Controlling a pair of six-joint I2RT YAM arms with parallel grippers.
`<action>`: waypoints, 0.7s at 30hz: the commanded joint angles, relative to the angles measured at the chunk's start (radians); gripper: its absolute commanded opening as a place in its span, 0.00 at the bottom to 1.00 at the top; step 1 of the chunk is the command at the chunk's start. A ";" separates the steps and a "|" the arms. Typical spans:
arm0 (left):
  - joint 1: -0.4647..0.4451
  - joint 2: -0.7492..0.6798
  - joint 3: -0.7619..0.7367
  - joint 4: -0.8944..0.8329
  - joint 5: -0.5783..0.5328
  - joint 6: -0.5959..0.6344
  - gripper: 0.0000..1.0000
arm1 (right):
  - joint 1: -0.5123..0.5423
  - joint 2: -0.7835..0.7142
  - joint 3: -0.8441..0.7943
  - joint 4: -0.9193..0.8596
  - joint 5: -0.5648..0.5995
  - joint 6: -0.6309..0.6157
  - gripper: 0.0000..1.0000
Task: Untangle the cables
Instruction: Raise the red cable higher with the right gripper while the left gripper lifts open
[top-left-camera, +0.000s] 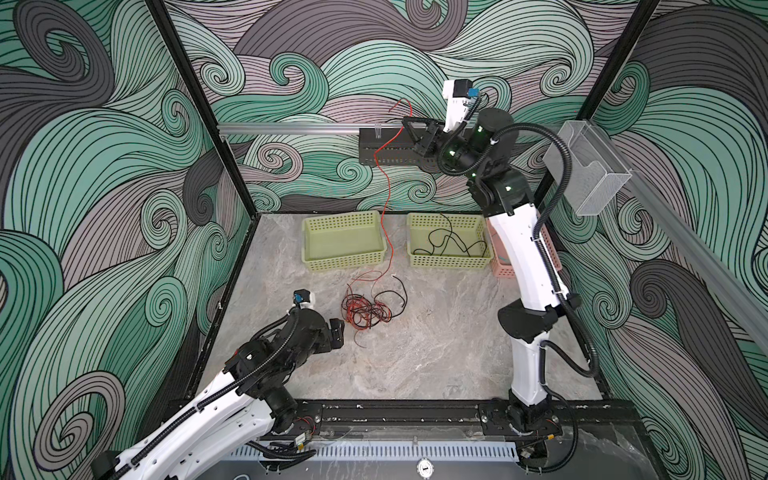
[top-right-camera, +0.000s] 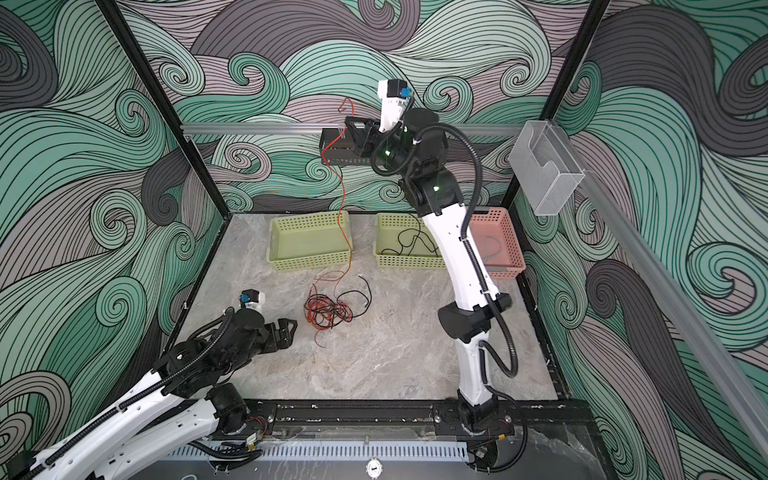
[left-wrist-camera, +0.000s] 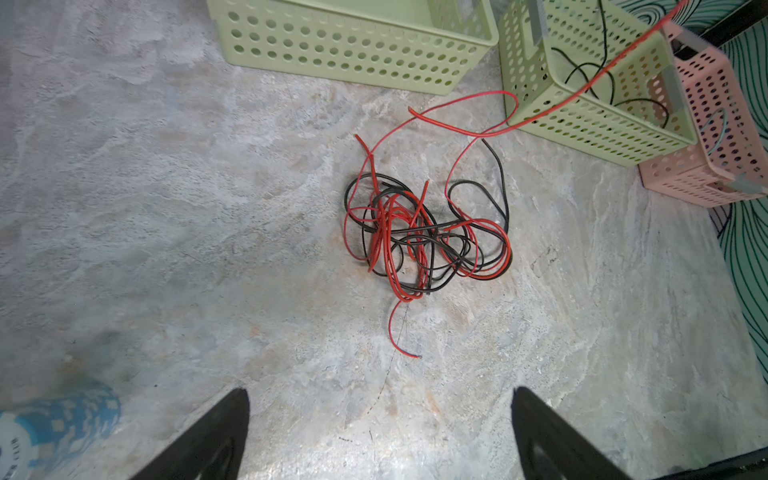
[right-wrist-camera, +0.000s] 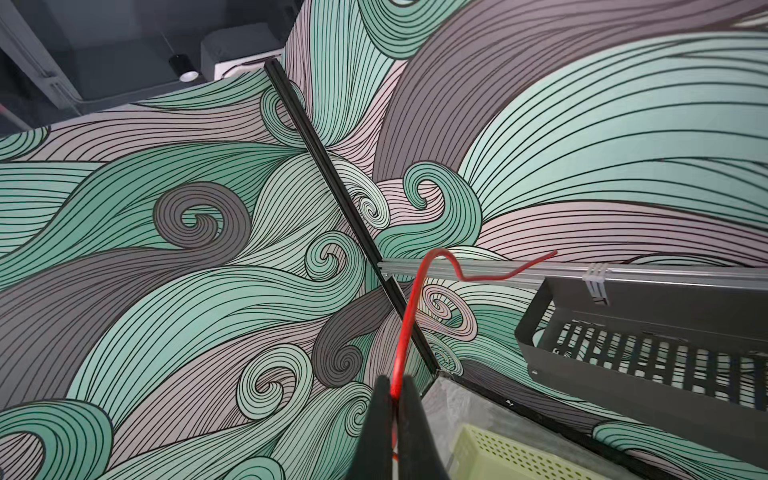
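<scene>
Left end effector (top-left-camera: 339, 331), jaws wide, apart from cables (top-left-camera: 368, 311); open tabletop (top-left-camera: 415, 365) between.

- A marble-patterned table (top-left-camera: 415, 365) fills the floor of the cell.
- Two pale green perforated baskets, one (top-left-camera: 345, 262) and its twin (top-left-camera: 451, 262), sit side by side along the far edge with a gap between them.
- A pink perforated basket (top-right-camera: 507, 269) stands just beside the right green one.
- A silver rail (top-left-camera: 291, 128) runs across the back wall, and a black slotted tray (right-wrist-camera: 623, 316) hangs from it.
- A silver-grey mesh holder (top-left-camera: 590, 174) is mounted on the right wall.
- The walls (top-left-camera: 104, 166) carry teal and grey wave swirls.
</scene>
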 joint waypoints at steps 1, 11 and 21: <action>-0.005 -0.060 0.031 -0.130 -0.072 -0.025 0.94 | 0.009 0.008 0.041 0.177 -0.030 0.112 0.00; -0.005 -0.163 -0.028 -0.067 -0.096 -0.013 0.93 | 0.034 0.013 0.023 0.360 -0.079 0.209 0.00; -0.006 -0.160 -0.026 -0.068 -0.088 -0.012 0.93 | 0.051 0.099 -0.009 0.366 -0.009 0.142 0.00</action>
